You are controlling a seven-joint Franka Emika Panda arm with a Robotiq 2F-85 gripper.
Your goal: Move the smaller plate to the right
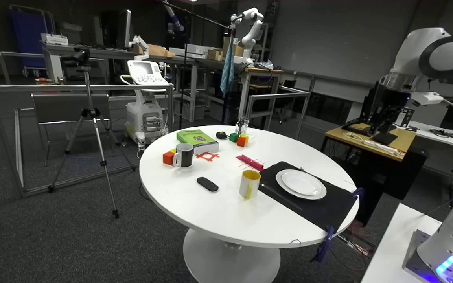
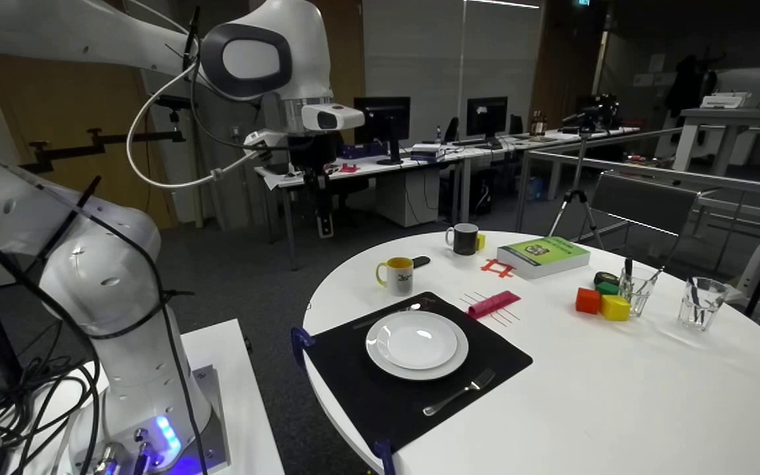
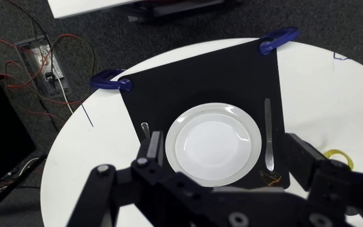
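Smaller plate (image 3: pixel 213 146) first: white, round, lying flat inside the rim of the larger plate (image 3: pixel 170 146), the pair on the black mat (image 3: pixel 200 78). Hours read from the plates, 12 at picture top. My wrist view gives a knife (image 3: pixel 268 135) on the mat at 3 o'clock and two blue clamps (image 3: pixel 281 40) on mat corners at 10 and 1. In an exterior view I get the fork (image 2: pixel 466 390) on the mat at about 5 o'clock, a yellow-lined mug (image 2: pixel 401 280) just off the mat between 11 and 12, a pink strip (image 2: pixel 494 304) near the mat at 2. My tool (image 3: pixel 225 143): fingers (image 3: pixel 154 146) wide apart; in my wrist view they show around 9 and 3 o'clock of the plates. In both exterior views it hangs in the air, well apart from the plates. Farther out on the round white worktop (image 2: pixel 617 389), in an exterior view, I log a dark mug (image 2: pixel 466 239) at 1 o'clock, a green book (image 2: pixel 543 254) near 2, a red cube (image 2: pixel 587 300) and a yellow cube (image 2: pixel 615 307) side by side between 2 and 3, a glass (image 2: pixel 639 291) just beside the yellow cube, and, a bit farther, another glass (image 2: pixel 701 305) close to 3.
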